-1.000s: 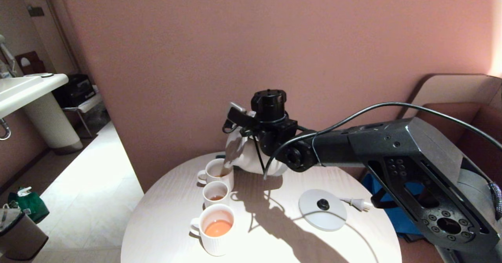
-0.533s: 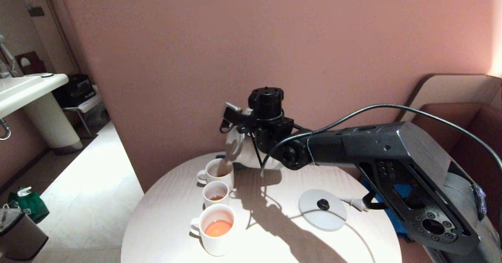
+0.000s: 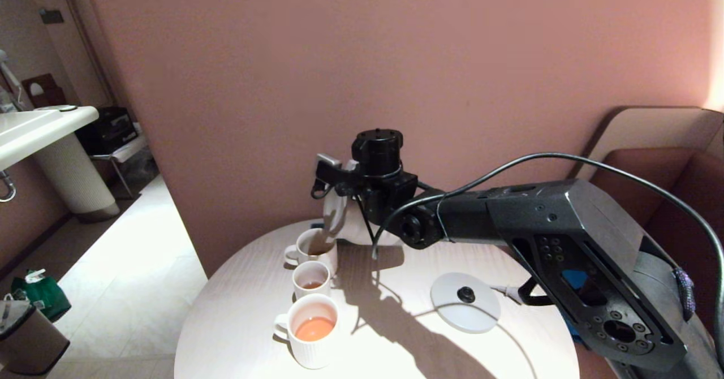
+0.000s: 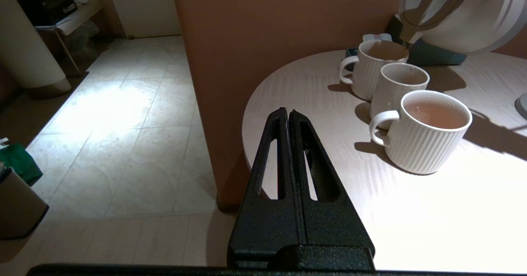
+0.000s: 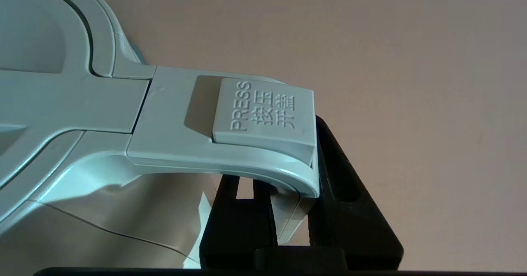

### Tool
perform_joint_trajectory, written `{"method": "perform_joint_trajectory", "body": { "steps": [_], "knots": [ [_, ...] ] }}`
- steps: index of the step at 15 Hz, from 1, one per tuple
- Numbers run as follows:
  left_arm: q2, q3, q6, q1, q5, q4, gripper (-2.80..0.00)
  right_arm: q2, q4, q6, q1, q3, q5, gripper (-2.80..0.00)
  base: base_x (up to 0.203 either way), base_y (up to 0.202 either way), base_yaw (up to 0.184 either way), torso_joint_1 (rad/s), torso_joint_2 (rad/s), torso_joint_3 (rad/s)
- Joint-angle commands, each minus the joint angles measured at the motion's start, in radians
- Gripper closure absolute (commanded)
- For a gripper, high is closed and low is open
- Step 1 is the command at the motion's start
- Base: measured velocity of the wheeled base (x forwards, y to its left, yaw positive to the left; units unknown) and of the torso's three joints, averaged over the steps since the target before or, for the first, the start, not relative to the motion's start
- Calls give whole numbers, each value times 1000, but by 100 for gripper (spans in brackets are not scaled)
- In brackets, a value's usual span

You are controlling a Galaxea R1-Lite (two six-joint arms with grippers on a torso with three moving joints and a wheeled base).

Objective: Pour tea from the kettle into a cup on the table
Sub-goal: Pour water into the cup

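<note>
The white kettle [image 3: 346, 220] hangs tilted over the back of the round table [image 3: 396, 356], spout down above the far cup [image 3: 308, 249]. A thin brown stream of tea [image 4: 405, 41] runs from the spout into that cup. My right gripper [image 5: 284, 185] is shut on the kettle's handle [image 5: 230, 160], just below the lid button. The middle cup [image 3: 311, 280] holds a little tea, and the near cup [image 3: 313, 328] holds orange tea. My left gripper [image 4: 287, 111] is shut and empty, low beside the table's left edge.
The kettle's round white base [image 3: 465, 301] and its plug [image 3: 513, 294] lie right of the cups. A dark blue box [image 4: 432, 55] sits behind the kettle against the wall. An armchair [image 3: 696, 169] stands at the right, a washbasin counter [image 3: 34, 127] far left.
My right arm has shifted the kettle a little to the left, keeping it tilted. The far cup looks darker inside. The other cups and the base have not moved.
</note>
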Motion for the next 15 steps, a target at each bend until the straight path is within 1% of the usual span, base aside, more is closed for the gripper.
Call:
{"method": "perform_joint_trajectory", "body": {
  "steps": [1,4,8,15],
  "knots": [
    [1,0,-1,0,0,-1,0,0,-3,-23,2,-2,-4,0,0,0,0,0,0,0],
    [1,0,-1,-1,0,-1,0,-2,-4,-55,4,-8,-4,0,0,0,0,0,0,0],
    [1,0,-1,0,0,-1,0,-4,-4,-78,5,-8,-5,0,0,0,0,0,0,0],
    [1,0,-1,-1,0,-1,0,-8,-6,-79,7,-10,-19,0,0,0,0,0,0,0]
  ]
}}
